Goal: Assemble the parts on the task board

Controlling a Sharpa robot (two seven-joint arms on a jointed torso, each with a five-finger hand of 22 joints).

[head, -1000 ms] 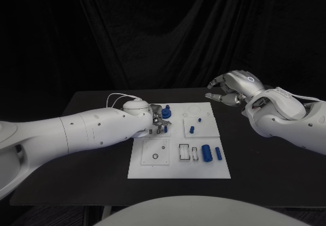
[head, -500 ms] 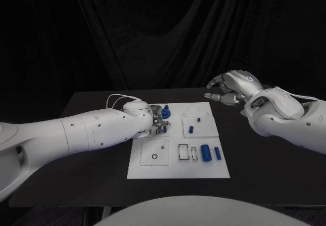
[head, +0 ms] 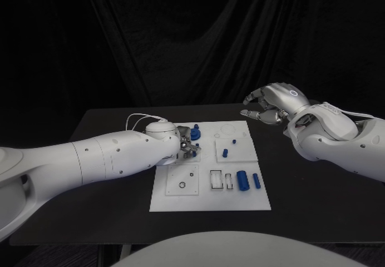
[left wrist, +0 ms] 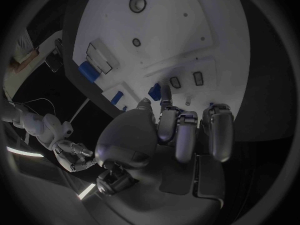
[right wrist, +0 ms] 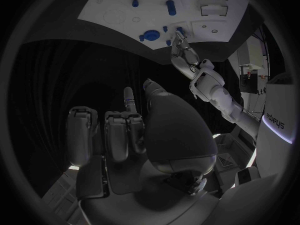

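Observation:
The white task board [head: 210, 200] lies mid-table. My left hand [head: 188, 143] hovers low over its far left section, beside two small slots [left wrist: 186, 80]. Thumb and a finger are parted around a small blue part [left wrist: 154, 91] at their tips. A round blue knob [head: 196, 133] stands just behind that hand. Two small blue pegs [head: 226, 152] stand on a raised plate to the right. Two blue cylinders [head: 243, 181] lie at the board's near right, beside rectangular recesses [head: 218, 179]. My right hand [head: 268, 105] is raised off the board's far right corner, fingers curled in on nothing.
The black table [head: 305, 189] has bare surface on both sides of the board. A near left plate carries a ring mark [head: 183, 184]. A white cable [head: 141, 115] loops above my left wrist. A dark curtain hangs behind the table.
My left hand has edged slightly nearer and lower over the board, not yet pinching the small blue part. The right hand has barely moved.

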